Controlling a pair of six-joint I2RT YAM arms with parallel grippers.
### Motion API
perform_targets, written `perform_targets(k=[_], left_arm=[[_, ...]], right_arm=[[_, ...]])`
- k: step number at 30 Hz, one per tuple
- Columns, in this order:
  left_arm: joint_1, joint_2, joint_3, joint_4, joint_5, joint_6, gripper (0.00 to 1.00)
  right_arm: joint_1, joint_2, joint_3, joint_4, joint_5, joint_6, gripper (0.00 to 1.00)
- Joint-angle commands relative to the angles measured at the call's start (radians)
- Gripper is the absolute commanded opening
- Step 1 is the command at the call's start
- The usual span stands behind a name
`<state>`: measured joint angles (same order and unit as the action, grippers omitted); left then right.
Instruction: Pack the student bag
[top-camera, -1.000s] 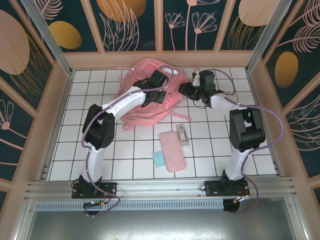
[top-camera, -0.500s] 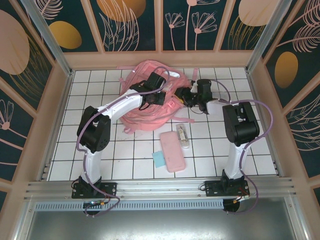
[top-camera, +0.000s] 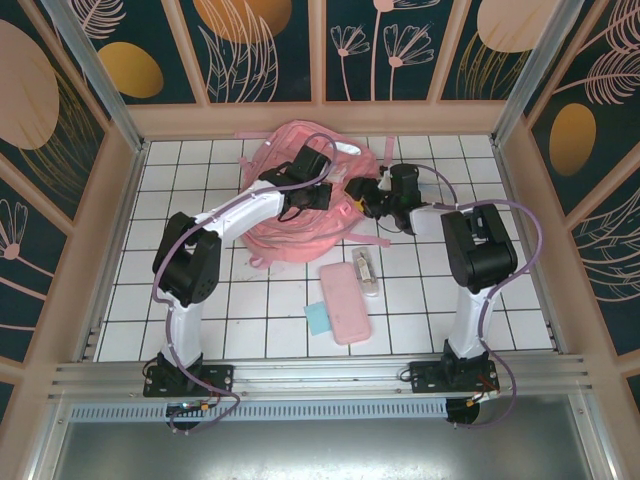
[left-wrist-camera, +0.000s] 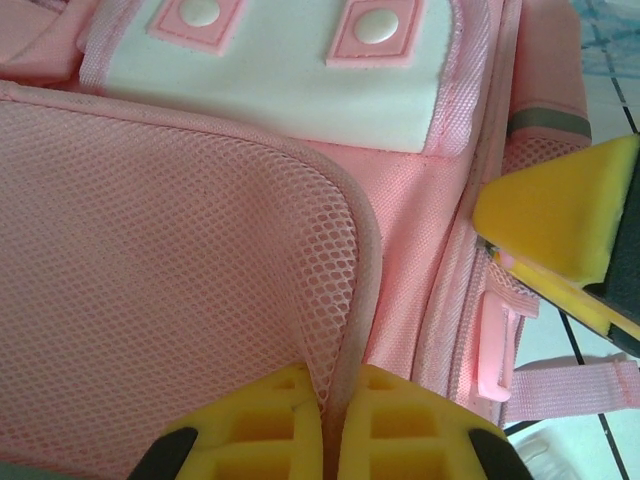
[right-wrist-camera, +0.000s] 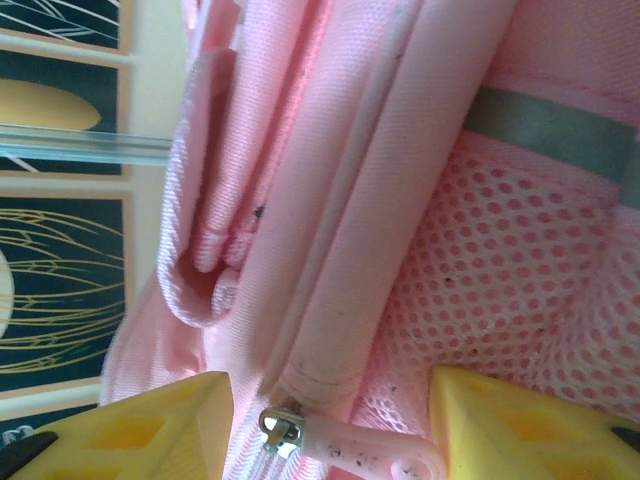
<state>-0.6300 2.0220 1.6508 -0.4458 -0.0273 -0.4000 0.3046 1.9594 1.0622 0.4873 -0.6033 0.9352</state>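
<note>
Roughly at twelve o'clock on the white tiled table (top-camera: 200, 300) lies the pink student bag (top-camera: 310, 232). A flat pink pencil case (top-camera: 344, 302) rests at the bag's five o'clock, apart from it. The left gripper (left-wrist-camera: 332, 400) pinches the rim of the bag's mesh pocket (left-wrist-camera: 180, 280). At the bag's three o'clock side the right gripper (right-wrist-camera: 328, 388) stands spread, a pink zipper pull (right-wrist-camera: 350, 448) between its pads.

The left arm (top-camera: 245, 208) hides the middle of the backpack (top-camera: 310, 232), the right arm (top-camera: 428, 208) its 3 o'clock edge; the packet (top-camera: 366, 270) is too small to identify.
</note>
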Motion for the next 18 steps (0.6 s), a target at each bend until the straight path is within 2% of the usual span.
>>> perform_targets(k=[1, 4, 6, 10, 18], left_arm=[[-0.007, -0.074, -0.012, 0.126, 0.061, -0.041, 0.0], [-0.007, -0.071, -0.025, 0.136, 0.069, -0.05, 0.0], [-0.007, -0.068, -0.028, 0.136, 0.069, -0.051, 0.0], [-0.006, -0.066, -0.028, 0.137, 0.063, -0.053, 0.0], [-0.007, -0.05, -0.025, 0.137, 0.062, -0.056, 0.0]], right_arm=[[0.021, -0.008, -0.046, 0.158, -0.053, 0.083, 0.53], [0.012, -0.052, -0.085, 0.196, -0.039, 0.101, 0.51], [0.004, -0.08, -0.101, 0.199, -0.023, 0.099, 0.47], [-0.001, -0.118, -0.109, 0.161, 0.004, 0.072, 0.33], [-0.004, -0.148, -0.124, 0.107, 0.037, 0.022, 0.2]])
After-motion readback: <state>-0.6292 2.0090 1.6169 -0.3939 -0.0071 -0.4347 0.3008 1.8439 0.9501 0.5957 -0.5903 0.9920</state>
